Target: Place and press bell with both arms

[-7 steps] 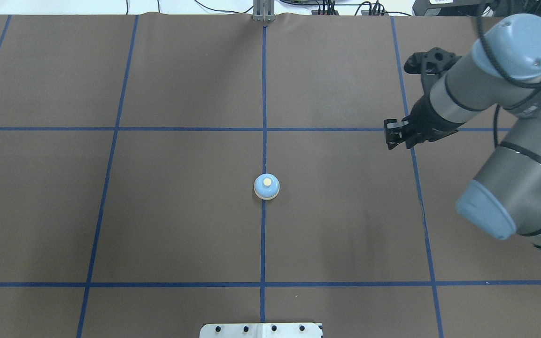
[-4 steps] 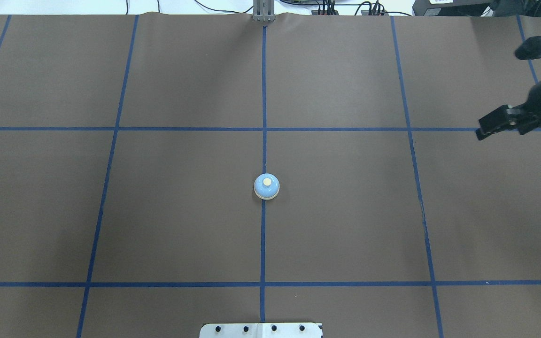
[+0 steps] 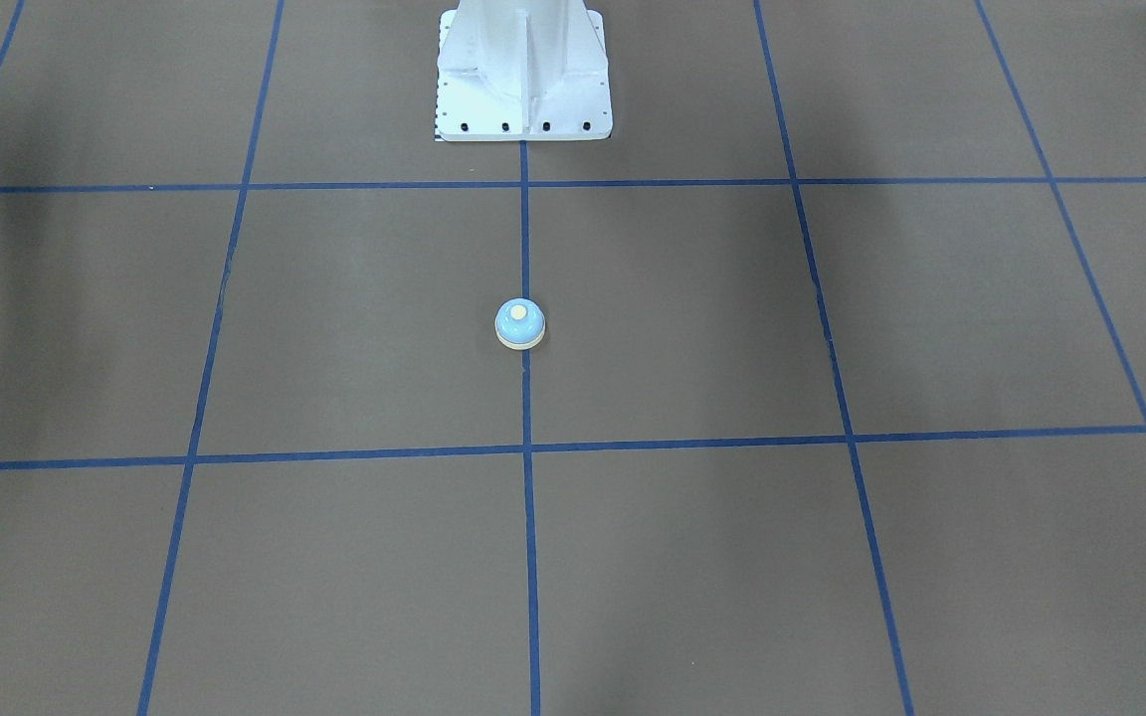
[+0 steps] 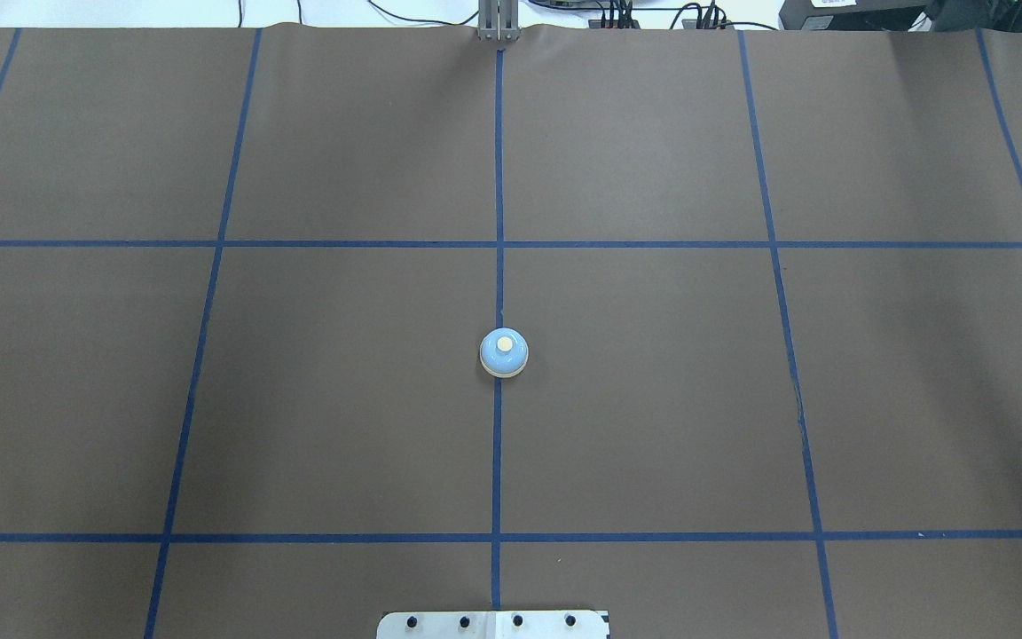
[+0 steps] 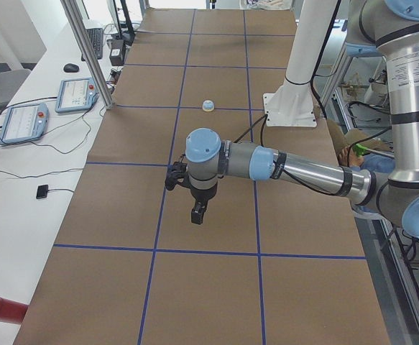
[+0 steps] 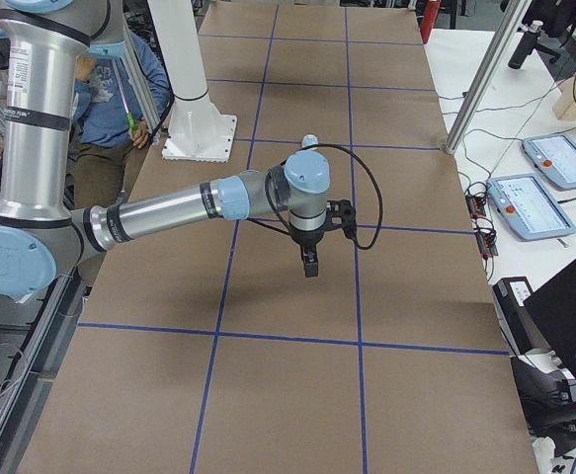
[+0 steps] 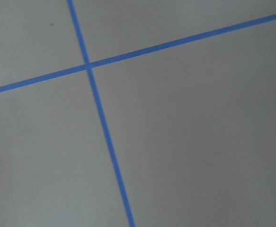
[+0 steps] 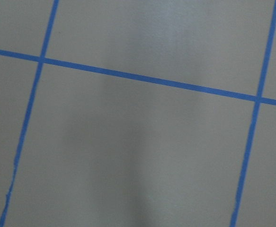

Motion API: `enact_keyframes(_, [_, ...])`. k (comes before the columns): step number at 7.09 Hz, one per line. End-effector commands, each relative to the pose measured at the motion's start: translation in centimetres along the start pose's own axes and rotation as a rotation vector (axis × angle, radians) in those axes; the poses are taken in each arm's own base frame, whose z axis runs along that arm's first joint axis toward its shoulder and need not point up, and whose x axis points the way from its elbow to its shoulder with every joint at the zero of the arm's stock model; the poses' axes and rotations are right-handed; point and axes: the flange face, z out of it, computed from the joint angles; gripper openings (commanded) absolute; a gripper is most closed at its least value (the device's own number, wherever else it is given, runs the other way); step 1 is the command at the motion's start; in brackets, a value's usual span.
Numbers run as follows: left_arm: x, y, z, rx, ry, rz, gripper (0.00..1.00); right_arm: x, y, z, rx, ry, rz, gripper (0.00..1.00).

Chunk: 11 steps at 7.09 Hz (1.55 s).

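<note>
A matte brown paper cover (image 4: 653, 399) lies flat over the table, and thin blue tape lines (image 4: 499, 177) divide it into large rectangles. A small light-blue dome-shaped call bell (image 4: 504, 353) stands upright on this cover. Its dome is smooth and a little glossy. It sits on a round cream base that shows as a thin ring under the dome, and a round cream button is on its top. The bell stands on the middle tape line, between the two crossing lines. It is straight in front of the white metal pedestal (image 3: 523, 70), which has a flat foot plate with a row of dark bolt heads. Nothing touches the bell, and both arms are well apart from it.

The left arm (image 5: 288, 164) is a silver-and-grey tube with a light-blue round joint cap and a black cable. It reaches over the table's end on the robot's left side. Its small black left gripper (image 5: 197, 214) points down above the cover, near a tape line. The right arm (image 6: 169, 212), built the same way, reaches over the opposite end, and its black right gripper (image 6: 310, 265) also points down. Both grippers show only small in the side views, so one cannot tell how far their fingers are apart, but they hold nothing. The two wrist cameras show only the plain cover and crossing tape lines.
</note>
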Motion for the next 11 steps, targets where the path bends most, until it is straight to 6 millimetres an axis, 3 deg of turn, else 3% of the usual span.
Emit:
enact_keyframes(1, [-5.2, 2.7, 0.9, -0.008, 0.002, -0.027, 0.99, 4.2, 1.5, 0.1, 0.0, 0.008, 0.021, 1.0])
enact_keyframes(4, [-6.3, 2.1, 1.0, -0.007, 0.002, -0.174, 0.99, 5.4, 4.2, 0.2, -0.009, 0.013, 0.051, 1.0])
enact_keyframes(7, [-6.0, 1.2, 0.6, 0.004, -0.002, -0.191, 0.99, 5.9, 4.1, 0.6, -0.019, 0.021, -0.01, 1.0])
enact_keyframes(10, [-6.7, -4.8, 0.2, 0.017, -0.008, -0.195, 0.99, 5.7, 3.1, 0.2, -0.006, 0.028, -0.01, 1.0])
enact_keyframes(11, [-6.9, -5.1, 0.4, 0.02, -0.01, -0.184, 0.99, 5.7, 3.0, 0.2, -0.008, 0.03, -0.006, 1.0])
